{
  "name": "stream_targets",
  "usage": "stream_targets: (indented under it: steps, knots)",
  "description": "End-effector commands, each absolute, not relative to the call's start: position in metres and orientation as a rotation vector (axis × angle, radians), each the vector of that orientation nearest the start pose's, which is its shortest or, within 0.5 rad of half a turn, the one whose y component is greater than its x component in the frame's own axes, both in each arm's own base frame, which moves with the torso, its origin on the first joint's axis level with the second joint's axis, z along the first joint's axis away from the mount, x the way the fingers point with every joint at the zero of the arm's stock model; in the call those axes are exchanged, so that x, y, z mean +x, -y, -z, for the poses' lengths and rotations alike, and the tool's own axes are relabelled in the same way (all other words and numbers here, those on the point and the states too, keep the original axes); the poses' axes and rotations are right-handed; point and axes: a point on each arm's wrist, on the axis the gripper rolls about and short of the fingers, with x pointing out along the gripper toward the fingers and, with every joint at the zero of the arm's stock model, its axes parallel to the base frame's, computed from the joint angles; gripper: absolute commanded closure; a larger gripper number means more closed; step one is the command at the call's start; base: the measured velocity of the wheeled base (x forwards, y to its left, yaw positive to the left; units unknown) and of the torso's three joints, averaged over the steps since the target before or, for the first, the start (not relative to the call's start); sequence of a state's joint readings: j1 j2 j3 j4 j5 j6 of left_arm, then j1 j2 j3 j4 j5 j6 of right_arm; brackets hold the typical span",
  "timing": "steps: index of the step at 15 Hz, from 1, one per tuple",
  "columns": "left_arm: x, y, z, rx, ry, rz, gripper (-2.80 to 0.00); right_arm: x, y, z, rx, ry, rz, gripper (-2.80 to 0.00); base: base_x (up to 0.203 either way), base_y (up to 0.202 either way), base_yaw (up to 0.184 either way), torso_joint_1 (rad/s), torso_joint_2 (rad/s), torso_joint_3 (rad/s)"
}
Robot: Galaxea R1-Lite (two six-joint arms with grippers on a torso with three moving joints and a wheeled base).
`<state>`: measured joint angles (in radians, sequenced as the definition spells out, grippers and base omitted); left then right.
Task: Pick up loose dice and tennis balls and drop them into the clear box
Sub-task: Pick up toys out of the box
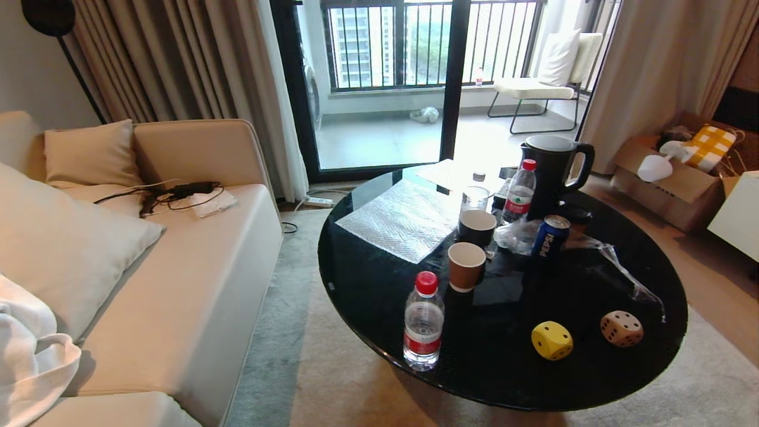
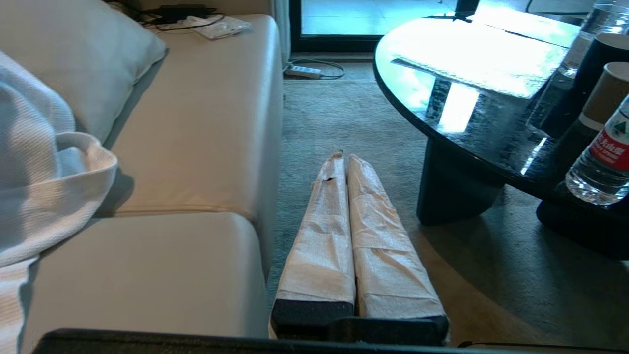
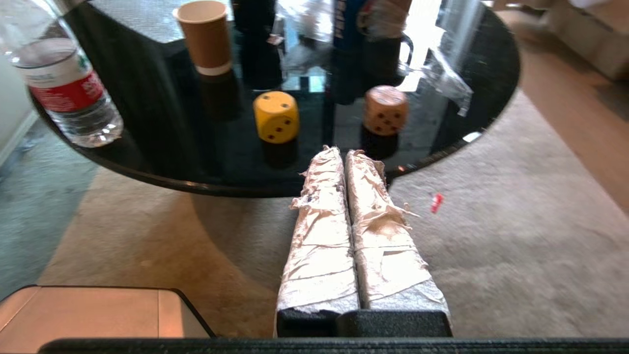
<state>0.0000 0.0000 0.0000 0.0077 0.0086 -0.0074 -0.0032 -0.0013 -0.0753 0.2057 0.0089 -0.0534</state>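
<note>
Two dice lie near the front edge of the round black table (image 1: 367, 284): a yellow die (image 1: 552, 340) (image 3: 276, 116) and, to its right, a tan die (image 1: 621, 328) (image 3: 385, 109). My right gripper (image 3: 344, 151) is shut and empty, hanging steeply downward just short of the table's rim, pointing between the two dice. Over the carpet between the sofa and the table, my left gripper (image 2: 345, 156) is also shut with nothing in it. Neither arm shows in the head view. The tennis balls and the clear box are out of view.
The table also bears a water bottle (image 1: 423, 320), a brown paper cup (image 1: 466, 266), a dark cup (image 1: 477, 228), a Pepsi can (image 1: 550, 236), a black jug (image 1: 551, 172), crumpled plastic film (image 1: 622, 267) and a flat sheet of silvery bubble wrap. A beige sofa (image 1: 195, 284) stands left.
</note>
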Motion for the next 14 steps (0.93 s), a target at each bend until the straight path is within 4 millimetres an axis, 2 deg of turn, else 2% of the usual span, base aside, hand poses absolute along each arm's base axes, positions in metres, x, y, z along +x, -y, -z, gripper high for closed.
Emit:
stream_targets:
  steps: [1,11,14]
  knots:
    - [-0.0228,-0.0002,-0.0747,-0.008,-0.008,-0.009,0.0,-0.0299,-0.0003,-0.0749,-0.051,-0.132,-0.01,0.0,0.0,0.007,-0.071,0.002,0.01,-0.002]
    - [-0.0228,-0.0002,-0.0747,-0.008,-0.008,-0.009,0.0,-0.0299,-0.0003,-0.0749,-0.054,-0.13,-0.013,0.0,0.0,0.0,0.0,0.0,0.0,0.0]
    - [-0.0228,-0.0002,-0.0747,-0.008,-0.008,-0.009,0.0,-0.03,-0.0003,-0.0749,-0.054,-0.13,-0.013,0.0,0.124,0.0,-0.003,0.001,0.0,0.002]
